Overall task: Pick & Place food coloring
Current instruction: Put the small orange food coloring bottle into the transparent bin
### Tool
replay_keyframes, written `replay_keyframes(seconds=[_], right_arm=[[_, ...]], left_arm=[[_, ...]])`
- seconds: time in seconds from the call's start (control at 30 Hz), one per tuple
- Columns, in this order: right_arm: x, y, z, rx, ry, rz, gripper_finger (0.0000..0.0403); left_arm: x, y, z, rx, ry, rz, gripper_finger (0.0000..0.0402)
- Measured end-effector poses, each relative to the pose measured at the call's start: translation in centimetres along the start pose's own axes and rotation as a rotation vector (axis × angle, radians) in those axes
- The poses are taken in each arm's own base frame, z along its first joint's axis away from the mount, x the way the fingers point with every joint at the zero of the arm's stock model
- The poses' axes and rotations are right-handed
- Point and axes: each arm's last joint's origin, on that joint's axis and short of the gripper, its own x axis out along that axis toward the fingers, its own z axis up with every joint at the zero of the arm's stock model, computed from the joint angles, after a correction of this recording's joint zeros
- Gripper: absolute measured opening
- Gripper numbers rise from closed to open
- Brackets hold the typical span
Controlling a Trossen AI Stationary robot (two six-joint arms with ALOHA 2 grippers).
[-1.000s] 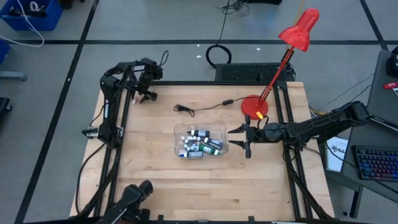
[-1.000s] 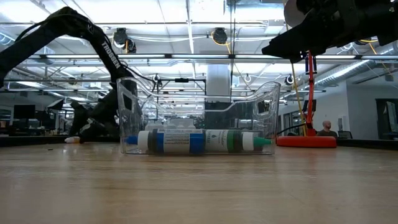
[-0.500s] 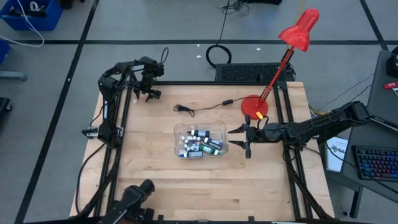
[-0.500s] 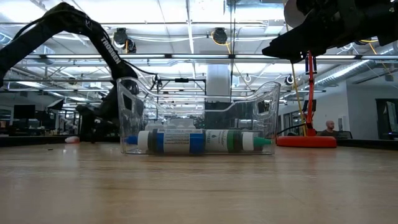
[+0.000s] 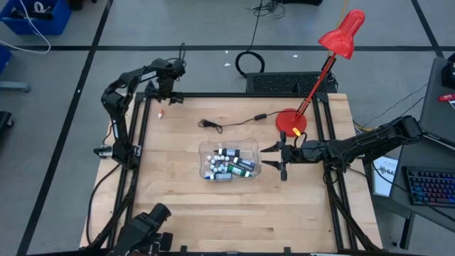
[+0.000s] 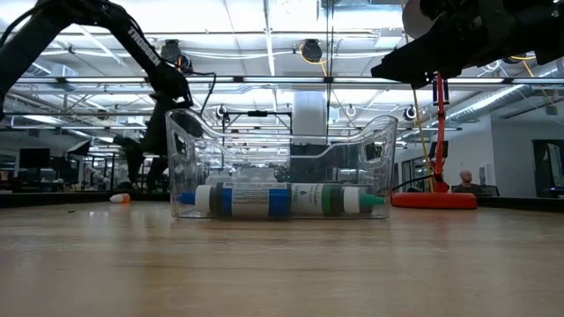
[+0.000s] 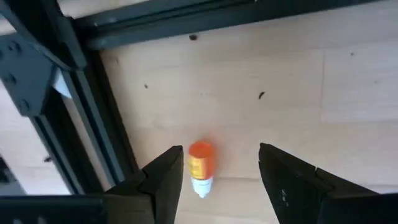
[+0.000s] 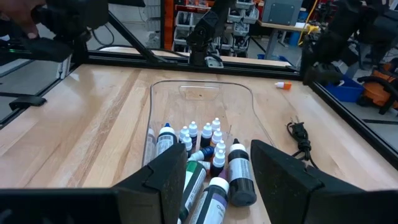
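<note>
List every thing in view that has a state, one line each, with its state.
Small orange bottle with white cap: lying on its side on the wood, far left corner, free.
Clear plastic tub: upright, open-topped, holding bottles.
Food coloring bottles in the tub: some standing, some lying.
Left gripper: fingers open above the orange bottle.
Right gripper: fingers open, beside the tub.
Red desk lamp: standing.

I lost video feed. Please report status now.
Left gripper open above orange bottle lying on table. Right gripper open beside tub of bottles. Nothing blocking.
</note>
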Motion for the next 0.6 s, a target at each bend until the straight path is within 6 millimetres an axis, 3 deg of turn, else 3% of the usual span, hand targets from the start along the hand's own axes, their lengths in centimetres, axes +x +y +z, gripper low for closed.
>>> replay_keyframes(seconds=[0.17,0.4,0.6], right_arm=[[0.0,0.0,0.0,0.006,0.0,0.0,0.0171],[0.0,0.0,0.0,0.004,0.001,0.0,0.0171],[0.0,0.0,0.0,0.003,0.0,0.0,0.0171]], left_arm=[[0.8,0.2,-0.2,-0.033,0.028,-0.055,0.0211],[4.3,-0.1,-2.2,0.034,0.155,-0.072,0.0211],[4.3,-0.6,-2.5,0.071,0.121,-0.014,0.0211]])
